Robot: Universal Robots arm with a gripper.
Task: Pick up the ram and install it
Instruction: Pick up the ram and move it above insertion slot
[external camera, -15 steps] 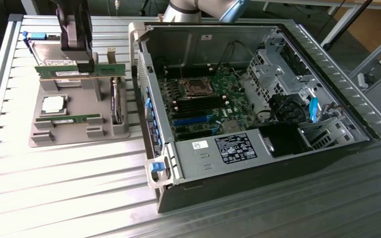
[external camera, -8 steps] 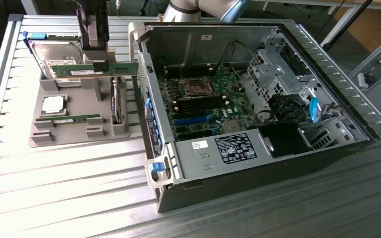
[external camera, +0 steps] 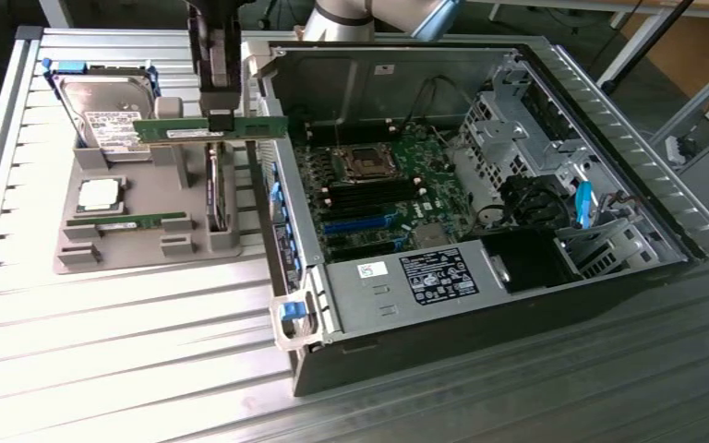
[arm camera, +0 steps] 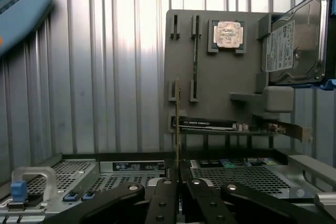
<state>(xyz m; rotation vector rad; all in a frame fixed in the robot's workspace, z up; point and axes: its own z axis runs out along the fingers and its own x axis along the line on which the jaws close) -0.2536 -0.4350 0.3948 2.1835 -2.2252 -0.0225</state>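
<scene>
Above the grey holder (external camera: 145, 254), just beside the open computer case (external camera: 601, 185), we see the gripper (external camera: 219, 121) closed narrowly on the middle of the ram (external camera: 173, 133). The stick hangs level in the air and touches nothing else. One end of it is near the case wall. In the wrist view the ram (arm camera: 177, 114) stands edge-on as a thin line between the fingers (arm camera: 161, 198). A second stick (external camera: 126, 221) lies in the holder, near the square chip (external camera: 96, 194) and the upright card (external camera: 215, 189).

We judge that the main danger is the case wall, because a long stick carried sideways can catch on its rim and twist in the grip. The hold is on a small part of a thin board, so a knock may tilt it or let it slip. From these views we cannot tell how deep the fingers reach. Over the motherboard (external camera: 367, 185), a tilted or badly aligned stick can jam in its slot, and pressing then may damage the board.
</scene>
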